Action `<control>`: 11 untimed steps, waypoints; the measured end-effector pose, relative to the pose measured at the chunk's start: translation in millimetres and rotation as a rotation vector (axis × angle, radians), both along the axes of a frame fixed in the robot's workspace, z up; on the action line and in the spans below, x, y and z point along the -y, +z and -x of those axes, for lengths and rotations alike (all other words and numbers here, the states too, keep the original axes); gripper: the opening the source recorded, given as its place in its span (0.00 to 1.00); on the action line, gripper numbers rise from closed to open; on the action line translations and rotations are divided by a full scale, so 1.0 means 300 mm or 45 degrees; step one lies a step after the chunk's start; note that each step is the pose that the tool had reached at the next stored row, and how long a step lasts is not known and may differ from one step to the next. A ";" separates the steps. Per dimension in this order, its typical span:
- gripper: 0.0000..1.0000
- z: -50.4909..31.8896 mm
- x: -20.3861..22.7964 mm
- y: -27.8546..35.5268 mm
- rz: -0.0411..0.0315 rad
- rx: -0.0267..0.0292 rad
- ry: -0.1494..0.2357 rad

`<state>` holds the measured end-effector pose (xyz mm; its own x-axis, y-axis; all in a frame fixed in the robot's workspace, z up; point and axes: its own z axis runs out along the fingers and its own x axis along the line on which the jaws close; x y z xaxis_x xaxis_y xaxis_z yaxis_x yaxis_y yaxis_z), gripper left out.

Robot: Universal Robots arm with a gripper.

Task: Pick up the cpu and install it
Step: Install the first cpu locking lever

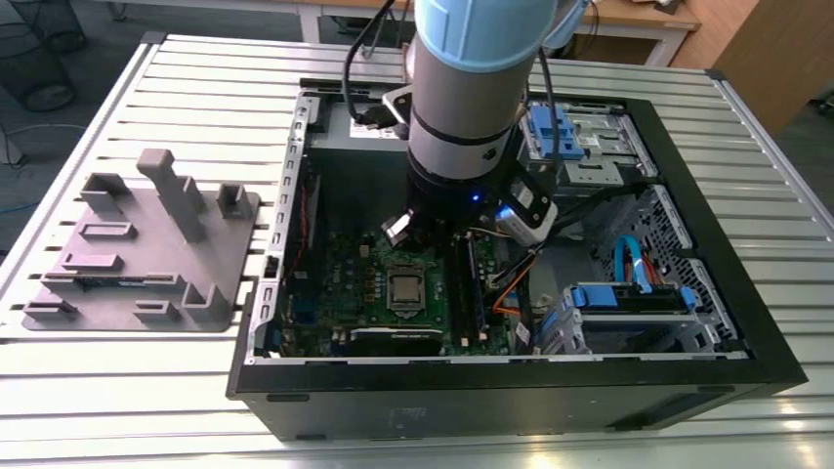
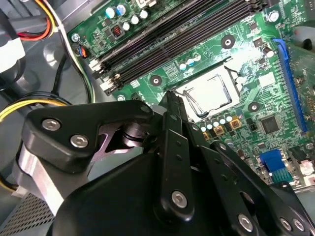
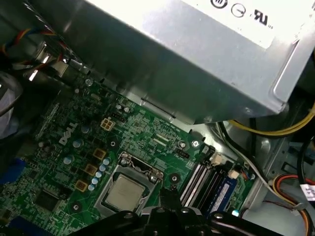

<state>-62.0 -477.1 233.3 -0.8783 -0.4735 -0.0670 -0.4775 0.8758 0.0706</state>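
cpu (image 3: 122,192): square, flat in motherboard socket (image 3: 129,189), lid up, below jaws
jaws: shut, empty
tabletop (image 1: 195,88): slatted metal

White logo lettering marks the motherboard (image 3: 142,128) near the cpu (image 3: 123,192); black approval symbols (partly cut off) mark the power supply label (image 3: 246,17).
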 end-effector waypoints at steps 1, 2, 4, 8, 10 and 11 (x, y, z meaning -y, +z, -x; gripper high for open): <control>0.11 0.000 0.001 -0.004 0.0000 0.0000 -0.003; 0.11 0.000 0.004 -0.014 0.0006 0.0000 -0.009; 0.11 0.001 0.007 -0.020 0.0019 -0.0001 -0.016; 0.11 0.002 0.010 -0.029 0.0065 0.0000 -0.023; 0.11 0.002 0.010 -0.028 0.0074 -0.0001 -0.024; 0.11 0.002 0.010 -0.029 0.0072 -0.0001 -0.024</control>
